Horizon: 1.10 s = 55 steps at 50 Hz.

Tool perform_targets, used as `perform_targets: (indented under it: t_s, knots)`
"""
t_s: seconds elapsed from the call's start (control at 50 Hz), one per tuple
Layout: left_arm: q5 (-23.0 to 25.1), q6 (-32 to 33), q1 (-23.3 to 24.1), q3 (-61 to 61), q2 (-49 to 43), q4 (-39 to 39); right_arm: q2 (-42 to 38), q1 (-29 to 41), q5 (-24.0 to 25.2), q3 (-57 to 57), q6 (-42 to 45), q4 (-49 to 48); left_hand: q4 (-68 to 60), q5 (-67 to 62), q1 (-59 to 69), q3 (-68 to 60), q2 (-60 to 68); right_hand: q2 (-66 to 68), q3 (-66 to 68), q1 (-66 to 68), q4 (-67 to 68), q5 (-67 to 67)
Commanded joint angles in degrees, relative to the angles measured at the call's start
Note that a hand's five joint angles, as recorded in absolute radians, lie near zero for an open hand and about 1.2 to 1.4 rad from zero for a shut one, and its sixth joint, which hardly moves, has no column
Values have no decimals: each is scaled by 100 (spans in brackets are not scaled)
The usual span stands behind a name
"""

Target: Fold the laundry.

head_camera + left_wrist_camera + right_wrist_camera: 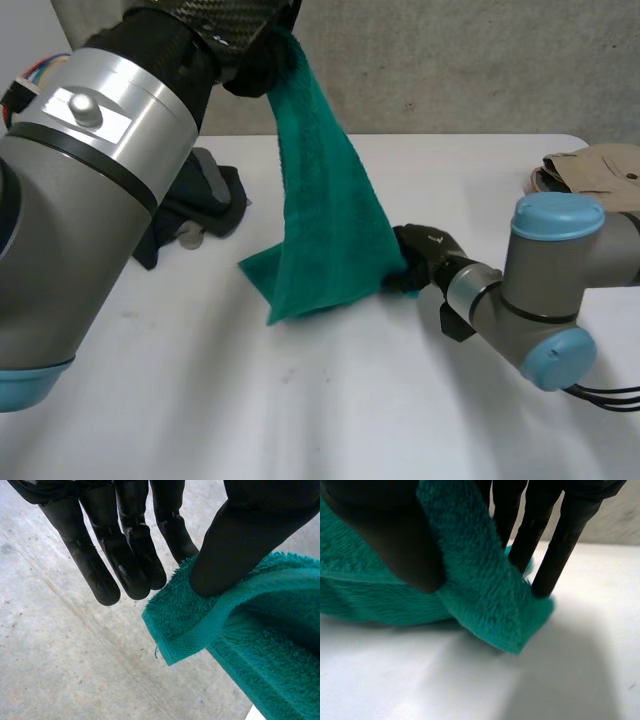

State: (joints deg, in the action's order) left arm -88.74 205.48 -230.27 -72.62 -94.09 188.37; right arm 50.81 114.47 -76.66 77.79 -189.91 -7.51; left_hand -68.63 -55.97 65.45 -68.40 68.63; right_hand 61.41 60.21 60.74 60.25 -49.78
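White table (pixel 300 400): dark garment (pixel 225 195) far left; beige garment (pixel 590 170) far right; lower end of green towel (pixel 320 250) rests mid-table.

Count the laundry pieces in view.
3: green towel hanging over the table's middle; dark garment beside the left arm; beige garment at the far right edge. The arm may hide more.

Bright, even light on the white table (pixel 300 420), where the green towel (pixel 325 200) casts a soft shadow.
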Motion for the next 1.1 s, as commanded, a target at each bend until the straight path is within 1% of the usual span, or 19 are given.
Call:
perform_targets:
  t_s: [0.02, 0.1, 0.16, 0.26, 0.32, 0.38, 0.44, 0.54, 0.56, 0.58, 0.6, 0.64, 0.66, 0.68, 0.76, 0.84, 0.94, 1.0, 1.1]
  knots:
    - [-143, 1, -97, 20, 294, 42, 1025, -162, -1000, 236, 340, -347, -1137, -1403, 1455, -1160, 1137, 1859, 1979, 1926, 1975, -2022]
    - [-214, -17, -352, 46, 417, 191, 2307, -819, -685, 448, 1365, -401, -1137, -1403, 1455, -1160, 1137, 1859, 1979, 1926, 1975, -2022]
    - [-231, -52, -833, 29, 418, 437, 2870, -857, -456, 351, 1929, -270, -1137, -1403, 1455, -1160, 1137, 1859, 1979, 1926, 1975, -2022]
    - [-223, -332, -1589, -41, 129, 508, 3303, -813, -446, -237, 2099, 380, -1137, -1403, 1455, -1160, 1137, 1859, 1979, 1926, 1975, -2022]
    - [-188, -737, -1933, -129, -398, 508, 3225, -507, -481, -440, 2090, 663, -1137, -1403, 1455, -1160, 1137, 1859, 1979, 1926, 1975, -2022]
    - [-135, -1088, -2075, -279, -979, 508, 2648, 572, -533, -580, 2204, 698, -1137, -1403, 1455, -1160, 1137, 1859, 1979, 1926, 1975, -2022]
    - [-135, -1247, -2092, -411, -1611, 517, 2075, 1146, -753, -677, 2292, 742, -1137, -1403, 1455, -1160, 1137, 1859, 1979, 1926, 1975, -2022]
    - [-179, -1309, -2101, -437, -2710, 508, 853, 1385, -1131, -678, 2415, 716, -1137, -1403, 1455, -1160, 1137, 1859, 1979, 1926, 1975, -2022]
    - [-196, -1309, -2092, -437, -2851, 508, 677, 1393, -1114, -695, 2433, 716, -856, -1122, 1174, -879, 856, 1648, 1769, 1716, 1764, -1812]
    - [-222, -1283, -2075, -463, -3017, 499, 397, 1393, -1096, -730, 2468, 716, 1062, 796, -744, 1038, -1062, 214, 334, 281, 330, -377]
    - [-231, -1248, -2066, -472, -3071, 490, 307, 1402, -1096, -730, 2494, 724, 2164, 1897, -1845, 2140, -2163, -766, -646, -699, -650, 603]
    - [-249, -1239, -2057, -490, -3133, 481, 166, 1429, -1131, -739, 2564, 751, 3883, 3617, -3565, 3860, -3883, -4204, -4083, -4136, -4088, 4040]
    - [-249, -1247, -2048, -507, -3116, 455, 183, 1429, -1149, -739, 2573, 760, 5090, 4823, -4771, 5066, -5089, -4790, -4670, -4723, -4675, 4627]
    - [-266, -1247, -2048, -516, -3090, 446, 201, 1420, -1149, -739, 2565, 760, 5335, 5068, -5016, 5311, -5334, -5063, -4942, -4995, -4947, 4899]
    - [-363, -1239, -2083, -691, -2458, 455, 543, 1376, -1132, -678, 2503, 760, 5405, 5138, -5086, 5381, -5404, -5141, -5021, -5074, -5025, 4978]
    - [-363, -1230, -2101, -990, -1667, 508, 1333, 1332, -1131, -564, 2529, 847, 5354, 5088, -5036, 5331, -5354, -5141, -5021, -5074, -5025, 4978]
    - [-354, -1230, -2031, -1394, -727, 455, 1931, 833, -1079, -484, 2661, 1522, 5253, 4987, -4935, 5229, -5253, -5100, -4979, -5032, -4984, 4937]
    - [-363, -1239, -1970, -1833, -155, 429, 1959, 507, -1035, -493, 2845, 1849, 4382, 4115, -4064, 4358, -4382, -4713, -4593, -4646, -4598, 4550]
    - [-390, -1256, -1488, -2685, 347, 88, 1968, -109, -999, -362, 3802, 2508, 3388, 3121, -3070, 3364, -3388, -4225, -4105, -4158, -4109, 4062]
